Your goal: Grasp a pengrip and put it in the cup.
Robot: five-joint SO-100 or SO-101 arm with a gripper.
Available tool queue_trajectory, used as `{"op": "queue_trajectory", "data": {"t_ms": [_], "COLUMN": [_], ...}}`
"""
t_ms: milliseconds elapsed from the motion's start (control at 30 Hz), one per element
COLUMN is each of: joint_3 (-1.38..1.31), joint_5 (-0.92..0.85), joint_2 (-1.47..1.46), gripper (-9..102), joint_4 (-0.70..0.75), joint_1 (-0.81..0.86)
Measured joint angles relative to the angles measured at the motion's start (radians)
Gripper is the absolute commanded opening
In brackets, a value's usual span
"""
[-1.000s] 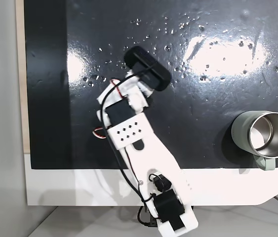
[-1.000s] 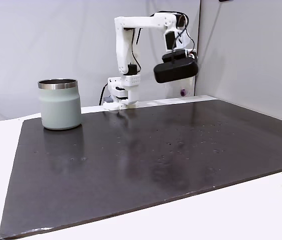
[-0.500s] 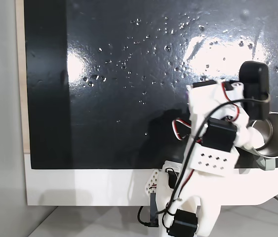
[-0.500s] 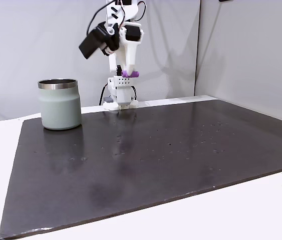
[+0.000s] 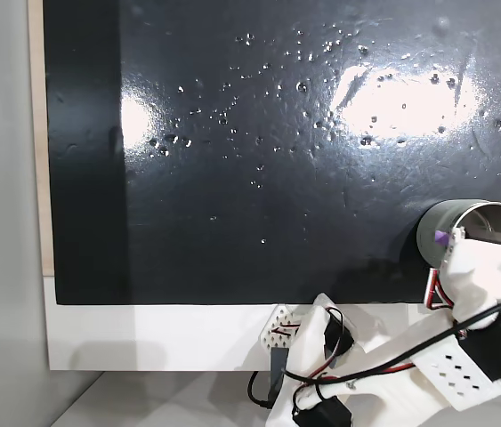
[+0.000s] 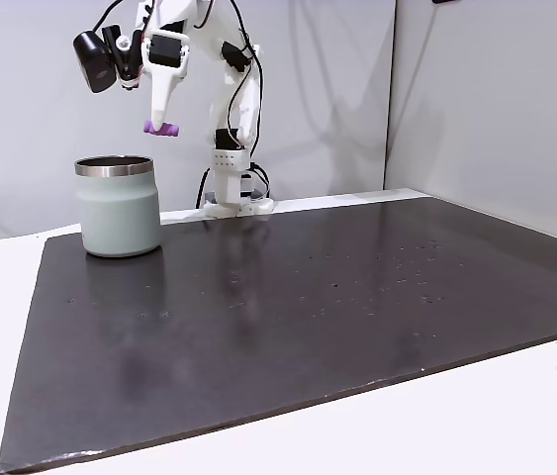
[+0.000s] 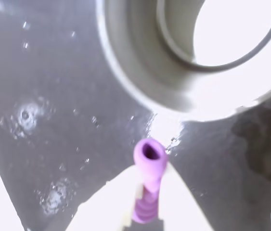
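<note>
Gripping pengrip [image 6: 162, 128] | hand [image 6: 164, 125] closed | above cup [image 6: 118, 208]

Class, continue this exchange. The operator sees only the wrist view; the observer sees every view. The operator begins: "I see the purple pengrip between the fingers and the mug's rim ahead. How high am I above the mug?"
Observer: In the fixed view from the side, the pengrip hangs clear above the cup, with open air under it.
Operator: Is it over the middle of the opening?
Observer: No. In the fixed view from above, the pengrip sits over the cup's left rim, not its centre.
Operator: How does it lie in the grip?
Observer: From the side it lies roughly level, pinched at the gripper's tip.
</note>
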Motion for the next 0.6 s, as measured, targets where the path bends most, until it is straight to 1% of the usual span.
{"op": "queue_trajectory", "data": {"t_ms": [133, 467, 533, 600], "joint_3": [0.000, 0.000, 0.000, 0.000], "joint_5": [-0.061, -0.109, -0.117, -0.121], "joint_2": [0.000, -0.054, -0.064, -0.069], "gripper": [0, 1, 5, 13], "joint_4": [-0.043, -0.193, -0.204, -0.206], "joint_1": [0.094, 0.170, 0.169, 0.172]}}
